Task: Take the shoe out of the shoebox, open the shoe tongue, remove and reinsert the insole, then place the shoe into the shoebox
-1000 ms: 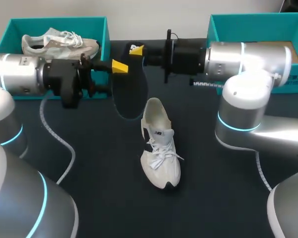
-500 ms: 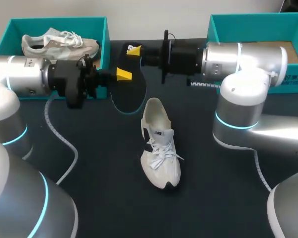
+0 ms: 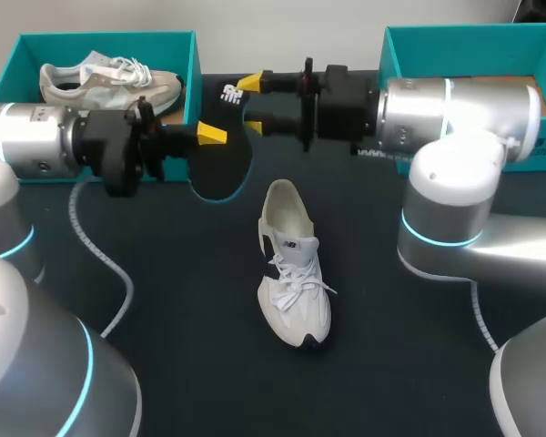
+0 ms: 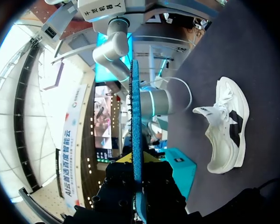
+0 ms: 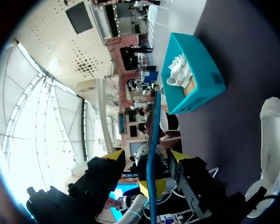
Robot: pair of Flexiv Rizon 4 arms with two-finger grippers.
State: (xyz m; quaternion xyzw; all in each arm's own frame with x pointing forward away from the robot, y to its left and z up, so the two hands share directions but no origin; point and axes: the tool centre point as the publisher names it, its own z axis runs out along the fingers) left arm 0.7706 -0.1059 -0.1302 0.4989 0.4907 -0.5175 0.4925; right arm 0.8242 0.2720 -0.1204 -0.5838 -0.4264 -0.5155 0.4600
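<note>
The insole (image 3: 223, 155) has changed hands within the last second. A second ago the right pincer (image 3: 251, 104) was clenched on its heel end while the left pincer (image 3: 209, 137) was closing in from the side. Now the right one has let go, its 2 yellow tips standing apart on either side of the heel end without touching it. The left one grasps the insole by its long edge. The insole has also shifted left and swung, so its broad black face shows more fully from above.

In the left wrist view the insole runs edge-on straight out between that pincer's clamped tips. In the right wrist view it hangs in the gap between the spread fingers (image 5: 102, 172), clear of both.

My reading is that the removal is done and the handover finished. The insole is held in the air at the far middle of the worktop (image 3: 382, 364), ready to go back in.

The shoe (image 3: 293, 273) lies in the middle, toe near and open heel far, just near of the insole's lower edge. Its tongue and laces look loosened, though I cannot tell how wide the mouth stands.

Both arms reach in level, forearms horizontal and pointing at each other from left and right. The left shoebox (image 3: 105, 38), far left, holds a second shoe (image 3: 109, 77). The right shoebox (image 3: 473, 35), far right, sits partly behind the right arm.
</note>
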